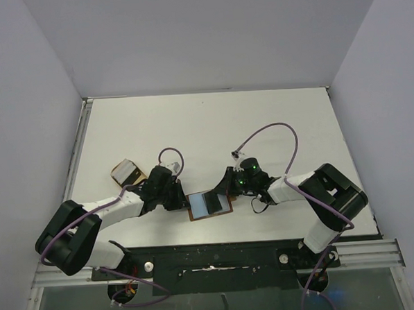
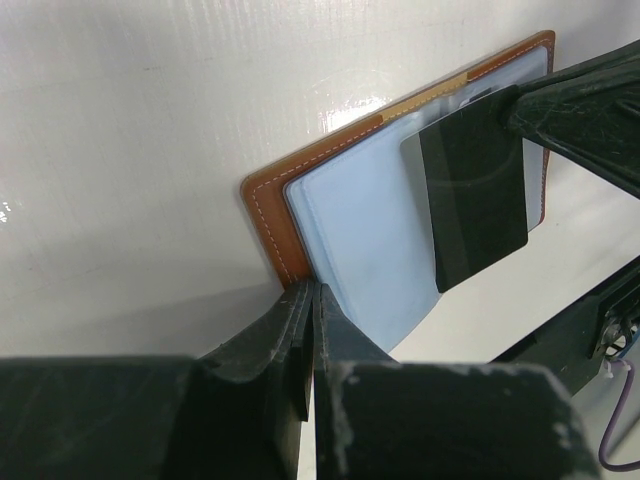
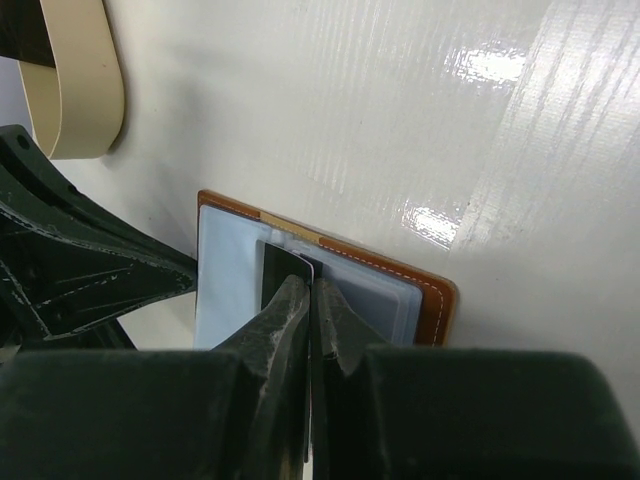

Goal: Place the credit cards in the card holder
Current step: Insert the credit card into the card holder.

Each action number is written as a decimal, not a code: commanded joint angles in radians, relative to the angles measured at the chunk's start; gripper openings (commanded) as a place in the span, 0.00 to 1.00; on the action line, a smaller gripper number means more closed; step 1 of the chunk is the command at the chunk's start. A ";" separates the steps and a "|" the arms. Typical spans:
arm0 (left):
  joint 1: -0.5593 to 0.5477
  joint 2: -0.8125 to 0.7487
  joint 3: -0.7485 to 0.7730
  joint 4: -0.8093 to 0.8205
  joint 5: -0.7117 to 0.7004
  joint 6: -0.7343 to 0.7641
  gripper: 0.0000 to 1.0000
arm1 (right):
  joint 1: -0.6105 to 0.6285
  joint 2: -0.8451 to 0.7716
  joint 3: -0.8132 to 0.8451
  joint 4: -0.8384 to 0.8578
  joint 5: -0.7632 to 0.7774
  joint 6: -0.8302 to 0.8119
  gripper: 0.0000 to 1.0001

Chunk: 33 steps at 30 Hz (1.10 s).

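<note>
In the left wrist view the left gripper, at the lower middle of the frame, has its fingers pressed together on the near brown corner of the wallet. No gap shows between them. The wallet lies open and flat, pale blue side up, with its stitched brown rim showing along the left and top edges.

In the right wrist view the right gripper, at the bottom centre, is clamped tight on a card held on edge between the fingers. The card looks dark and glossy in both wrist views. In the left wrist view it slants down from the upper right over the right half of the blue lining. Whether its leading edge has entered a pocket cannot be told.

From above, the open wallet sits on the white table just below the frame's centre. One gripper touches it from the left and the other from the upper right. A tan dish stands left of centre, near the left arm and apart from the wallet. It holds something pale that is too small to make out.
</note>
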 commanded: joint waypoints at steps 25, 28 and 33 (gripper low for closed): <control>-0.012 0.037 0.028 -0.033 -0.052 0.049 0.02 | 0.011 -0.026 0.015 -0.002 0.043 -0.170 0.00; -0.011 0.046 0.030 -0.032 -0.048 0.046 0.02 | 0.010 -0.041 0.005 0.006 0.056 -0.167 0.00; -0.012 0.043 0.027 -0.030 -0.045 0.038 0.02 | 0.012 -0.059 -0.029 0.049 0.096 -0.142 0.00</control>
